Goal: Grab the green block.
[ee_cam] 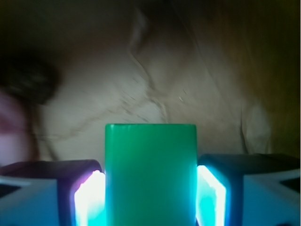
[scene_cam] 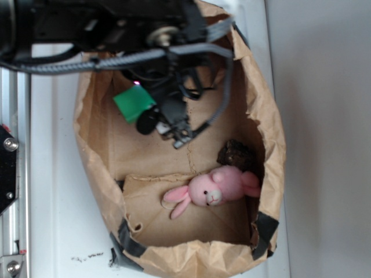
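The green block (ee_cam: 150, 174) fills the space between my two fingers in the wrist view, and both pads (ee_cam: 89, 200) press against its sides. In the exterior view the green block (scene_cam: 133, 102) shows at the upper left inside the brown paper bag (scene_cam: 95, 168), held at the end of my black arm. My gripper (scene_cam: 152, 119) is shut on the block, above the bag's floor.
A pink plush bunny (scene_cam: 211, 190) lies on the bag floor at the lower right. A dark brown lump (scene_cam: 235, 153) sits just above the bunny by the bag's right wall. The paper walls stand close on all sides. A metal rail (scene_cam: 11, 174) runs along the left.
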{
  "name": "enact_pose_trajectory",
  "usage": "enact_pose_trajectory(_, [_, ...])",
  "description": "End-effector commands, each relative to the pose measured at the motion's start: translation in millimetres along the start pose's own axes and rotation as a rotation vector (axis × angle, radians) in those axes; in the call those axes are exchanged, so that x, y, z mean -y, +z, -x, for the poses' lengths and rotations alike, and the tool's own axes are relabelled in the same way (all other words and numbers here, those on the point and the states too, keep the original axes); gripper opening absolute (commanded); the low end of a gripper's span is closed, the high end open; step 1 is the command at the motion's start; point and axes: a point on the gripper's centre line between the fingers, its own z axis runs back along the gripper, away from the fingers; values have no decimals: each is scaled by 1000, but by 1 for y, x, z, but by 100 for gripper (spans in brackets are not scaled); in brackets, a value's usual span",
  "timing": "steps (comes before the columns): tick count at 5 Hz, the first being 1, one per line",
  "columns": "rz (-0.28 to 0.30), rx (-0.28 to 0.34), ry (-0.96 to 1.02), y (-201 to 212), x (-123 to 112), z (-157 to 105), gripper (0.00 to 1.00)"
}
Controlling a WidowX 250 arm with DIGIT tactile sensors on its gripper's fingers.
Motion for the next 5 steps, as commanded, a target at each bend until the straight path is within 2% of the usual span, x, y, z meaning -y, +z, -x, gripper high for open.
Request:
enact_pose_trajectory(1, [-10, 98, -188, 66, 43, -4, 0])
enact_pose_trajectory(2, [43, 132, -262, 76, 41, -5, 0])
enact_pose_trajectory(3, [51, 187, -271, 74, 34, -8, 0])
enact_pose_trajectory(4, [35, 289, -246, 64, 16, -13, 0])
enact_pose_trajectory(5, [23, 259, -234, 63, 11, -18, 0])
